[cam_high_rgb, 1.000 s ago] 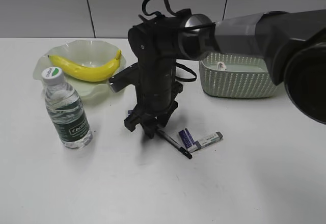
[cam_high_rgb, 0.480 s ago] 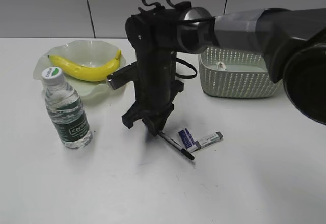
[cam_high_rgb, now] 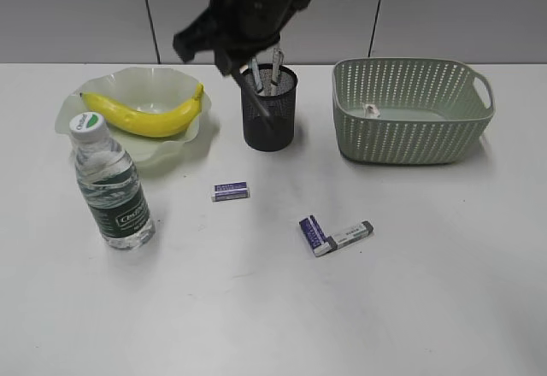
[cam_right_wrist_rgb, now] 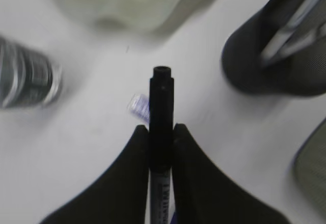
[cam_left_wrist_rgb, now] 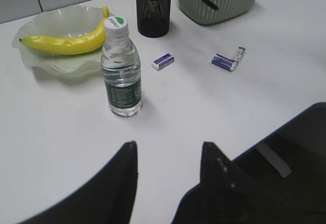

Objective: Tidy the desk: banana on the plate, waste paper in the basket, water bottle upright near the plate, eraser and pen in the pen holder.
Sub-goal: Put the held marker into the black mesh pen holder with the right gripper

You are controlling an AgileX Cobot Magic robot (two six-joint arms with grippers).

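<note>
A: White laminate, the bench (cam_high_rgb: 410,308) fills most of the exterior view. What is the biggest thing on it?

B: The pale sage-green perforated basket (cam_high_rgb: 410,132) at the upper right, with a small scrap of waste paper (cam_high_rgb: 370,110) lying inside against its left wall. At the upper left is the translucent green wavy-rimmed plate (cam_high_rgb: 162,155), and the banana (cam_high_rgb: 147,116) lies in it.

A: And the water bottle?

B: The water bottle (cam_high_rgb: 110,184) stands upright at the left, just in front of the plate, white cap up. The black wire-mesh pen holder (cam_high_rgb: 269,113) sits between plate and basket, with a couple of pens sticking out of it.

A: The arms?

B: The right end effector (cam_right_wrist_rgb: 161,132) is at the top centre of the exterior view, above the pen holder. In its wrist view the two fingers are pinched narrowly on a black pen (cam_right_wrist_rgb: 161,107), whose tip points out beyond them. The left end effector (cam_left_wrist_rgb: 168,155) shows at the bottom of its own wrist view, fingers apart with nothing between them, over bare bench near the bottle.

A: Small items?

B: One eraser (cam_high_rgb: 231,190) with a purple sleeve lies below the pen holder. At centre, a second purple eraser (cam_high_rgb: 312,231) touches a grey-and-white eraser (cam_high_rgb: 350,236).
</note>
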